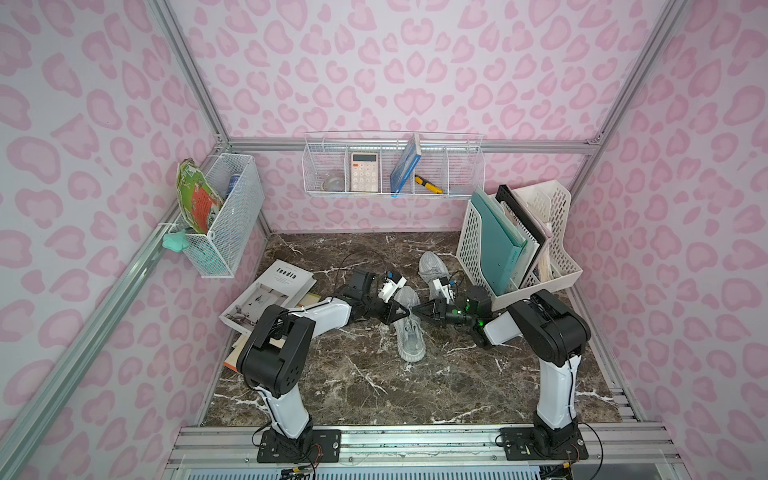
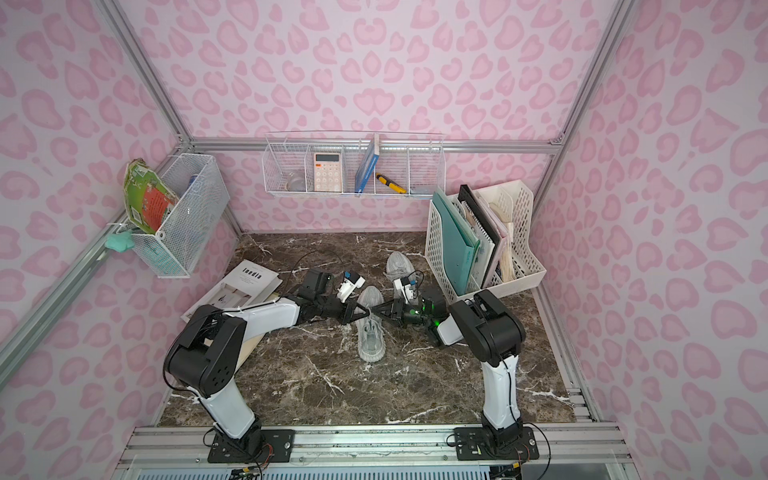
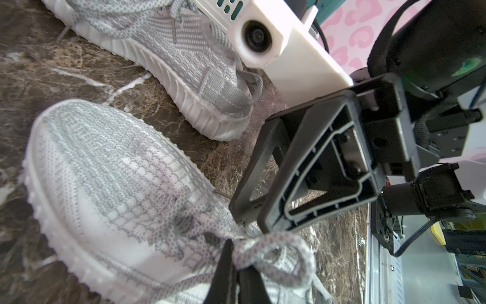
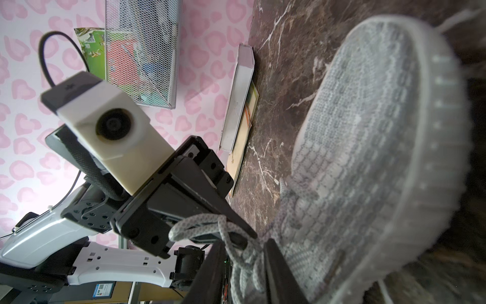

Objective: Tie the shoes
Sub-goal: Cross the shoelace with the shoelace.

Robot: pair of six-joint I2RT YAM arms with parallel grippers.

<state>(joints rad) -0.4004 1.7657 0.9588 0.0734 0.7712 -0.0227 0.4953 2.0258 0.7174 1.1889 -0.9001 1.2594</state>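
1. The near shoe (image 1: pixel 409 336) lies loose at the middle of the marble tabletop (image 1: pixel 374 399), with nothing pinning it down. A hard sideways pull on the laces (image 3: pixel 276 244) would likely drag or roll the shoe rather than tighten the knot.

2. Both arms meet tip to tip over this shoe's lacing. The left gripper (image 3: pixel 236 265) is clenched on a lace loop. The right gripper (image 4: pixel 246 260) has its jaws partly closed, with several strands bunched between them. The risks:
   - The woven lace looks slick, so a loop could slide out of either pinch if the arms draw apart unevenly.
   - The right gripper, holding more than one strand, could jam the knot instead of closing it.
   - The fingertips are almost touching and could collide.

3. Just beyond lies the far shoe (image 1: pixel 432 266), its laces trailing on the marble, with the right arm's wrist camera close over it. A backward swing of that wrist could nudge the shoe or snag its loose laces.

4. At the far right, the white file rack (image 1: pixel 519 249) sits near the right arm's elbow. A wide outward pull could knock it.
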